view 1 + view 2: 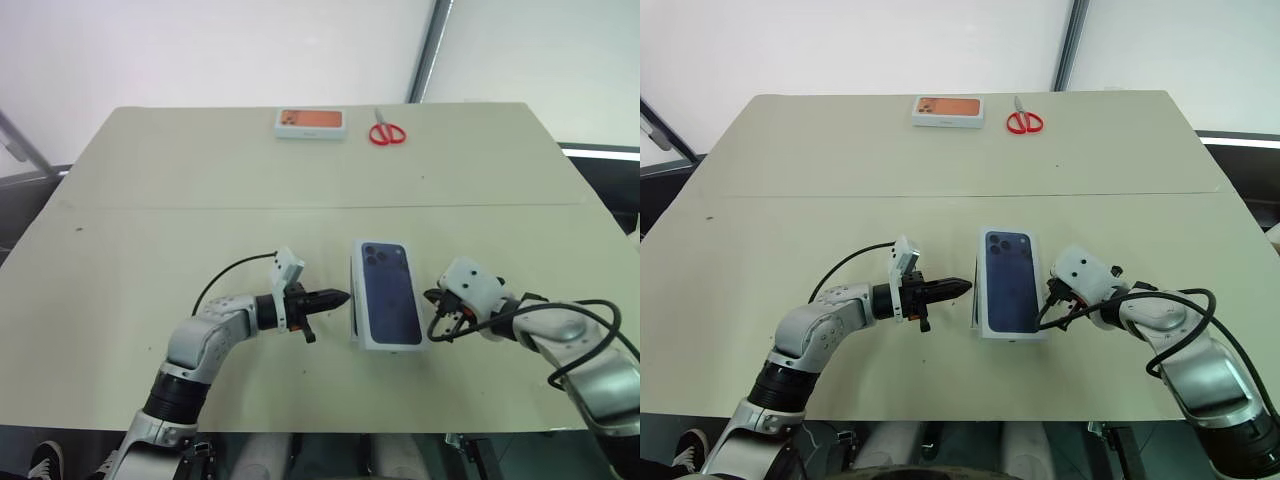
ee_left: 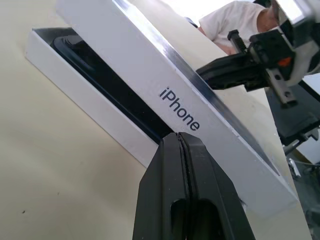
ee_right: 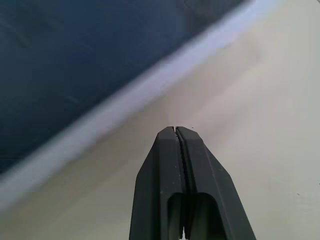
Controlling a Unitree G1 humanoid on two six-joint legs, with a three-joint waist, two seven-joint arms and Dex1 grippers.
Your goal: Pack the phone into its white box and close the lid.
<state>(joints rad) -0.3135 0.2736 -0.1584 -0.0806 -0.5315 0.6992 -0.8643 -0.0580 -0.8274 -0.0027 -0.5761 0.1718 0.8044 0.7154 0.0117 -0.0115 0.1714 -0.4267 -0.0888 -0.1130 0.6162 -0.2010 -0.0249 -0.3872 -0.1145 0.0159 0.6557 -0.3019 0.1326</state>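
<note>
Left gripper (image 1: 343, 297) held flat, pointing right at the side of the lid (image 1: 388, 292), fingers pressed tight together, holding nothing, stopping just short of it. In the middle of the table (image 1: 150, 230), the lid sitting crooked over the white box (image 2: 75, 85), one side lifted, the phone (image 2: 95, 70) lying inside. Right gripper (image 1: 1049, 298) tipped down toward the lid's other side, fingers squeezed together, empty.

Closed left gripper (image 2: 181, 136) beside tilted lid (image 2: 165, 75), phone (image 2: 95, 70) in the white box (image 2: 75, 87), right gripper (image 2: 210, 75) beyond
</note>
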